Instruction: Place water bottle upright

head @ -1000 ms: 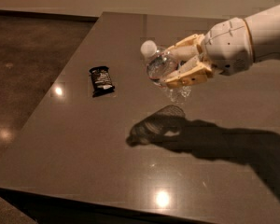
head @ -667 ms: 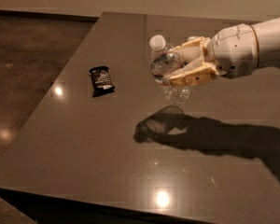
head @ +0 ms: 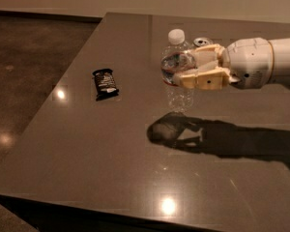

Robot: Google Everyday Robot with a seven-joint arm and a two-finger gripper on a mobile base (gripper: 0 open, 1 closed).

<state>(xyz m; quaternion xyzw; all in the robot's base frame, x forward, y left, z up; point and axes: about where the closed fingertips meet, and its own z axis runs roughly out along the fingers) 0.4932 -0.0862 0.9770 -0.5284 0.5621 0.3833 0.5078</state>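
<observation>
Gripper [head: 178, 72] in from 3 o'clock, fingers clamped on water bottle [head: 179, 96] mid-body. Bottle near upright, cap at 12, base apparently just above table [head: 101, 149]. Likely light, thin-walled, slick, crushable: moderate squeeze, mid-body ribs best hold.

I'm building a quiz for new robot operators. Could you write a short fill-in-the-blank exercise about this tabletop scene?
1. The gripper is closed on the water bottle, holding it around its ____.
2. The bottle's white cap points ____.
3. In the camera view, the dark snack wrapper lies flat on the table to the ____ of the bottle.

Missing words: middle; up; left.
</observation>
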